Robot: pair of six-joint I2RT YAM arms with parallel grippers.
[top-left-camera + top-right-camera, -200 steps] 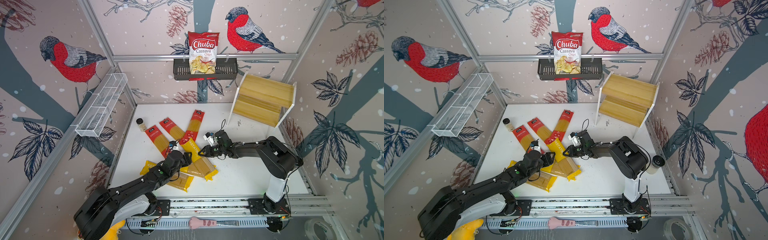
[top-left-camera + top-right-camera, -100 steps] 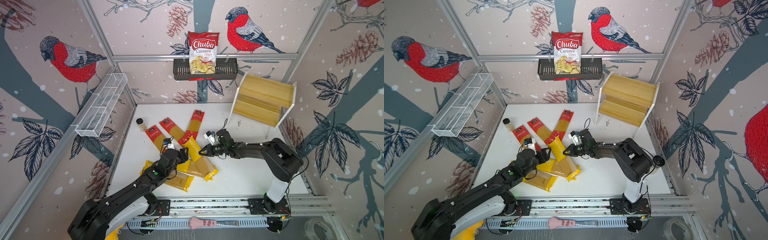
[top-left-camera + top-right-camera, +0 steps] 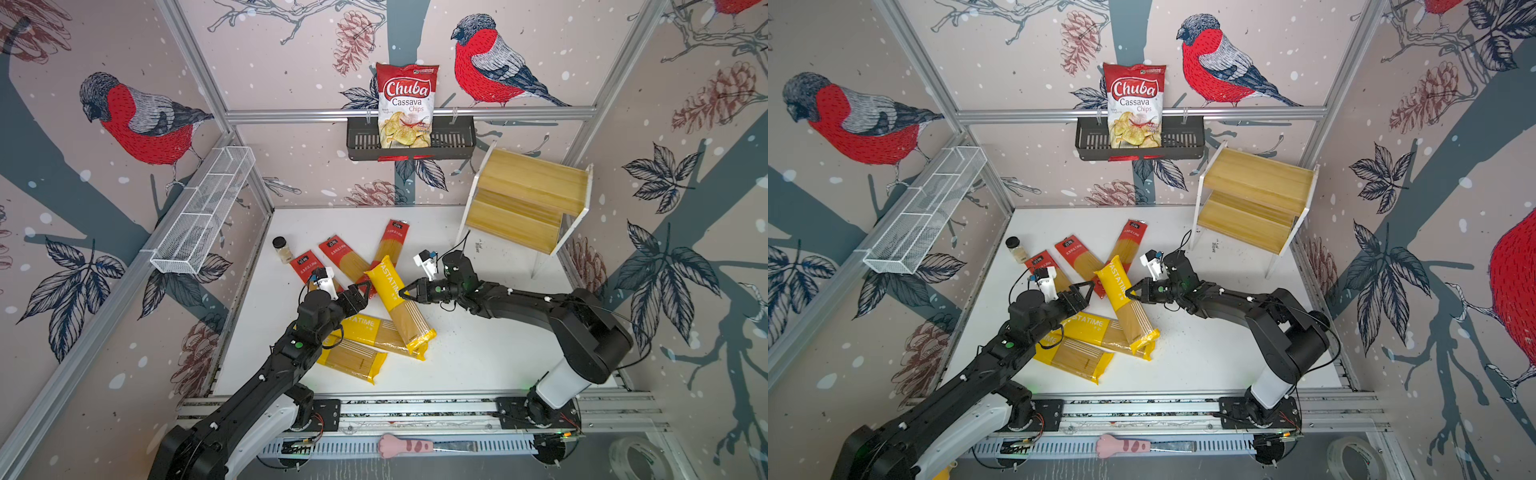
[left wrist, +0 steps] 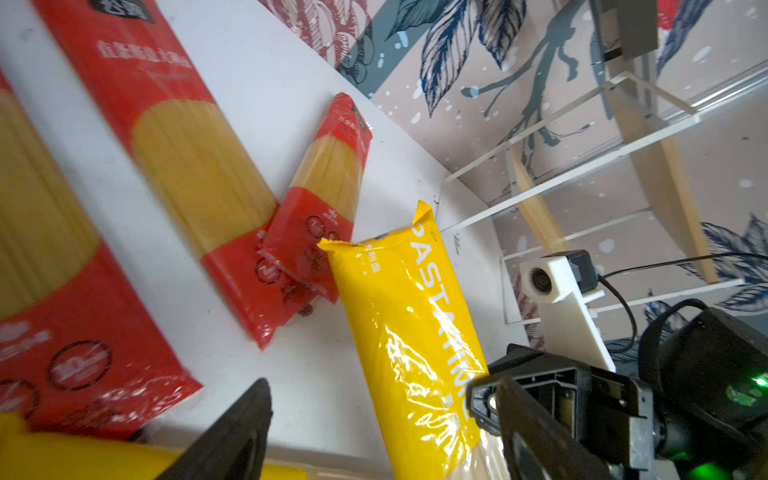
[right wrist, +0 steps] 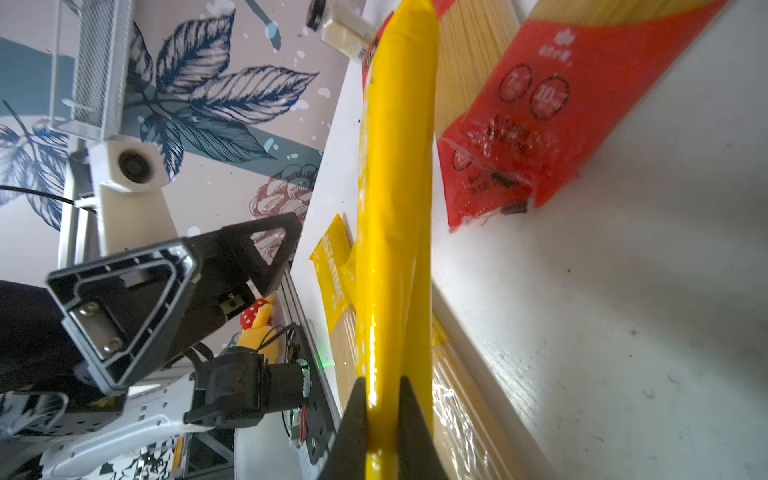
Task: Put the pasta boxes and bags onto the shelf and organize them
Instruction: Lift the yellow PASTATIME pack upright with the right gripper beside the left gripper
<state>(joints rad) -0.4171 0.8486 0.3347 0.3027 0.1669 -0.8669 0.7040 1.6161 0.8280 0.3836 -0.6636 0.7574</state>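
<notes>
Six packets (image 3: 376, 332) of spaghetti lie heaped on the left half of the white table (image 3: 478, 345), all well apart from the shelf (image 3: 528, 195) at the back right corner. Three red packets (image 3: 345, 257) fan out toward the back; two yellow packets (image 3: 1075, 357) overlap near the front edge. The top yellow packet (image 3: 399, 303) (image 3: 1126, 305) slants across those two, its far end raised above the red ends. All are glossy film, long and flat, with clear windows showing pale strands.

The right gripper (image 3: 402, 293) (image 5: 383, 382) is closed thin on the top yellow packet's right edge, pinching the film. The left gripper (image 3: 365, 293) (image 3: 1089, 293) stands wide, holding nothing, just beside that packet's left edge, above a red end. The right arm (image 3: 519, 299) stretches low across the table between heap and shelf.

A small black-capped jar (image 3: 281, 249) stands near the left edge, beside the reds. The shelf is two steps of light wooden boards between white panels. On the back wall a chips bag (image 3: 405, 104) sits in a black slotted basket (image 3: 453, 143); a white wire basket (image 3: 203, 212) hangs on the left wall.
</notes>
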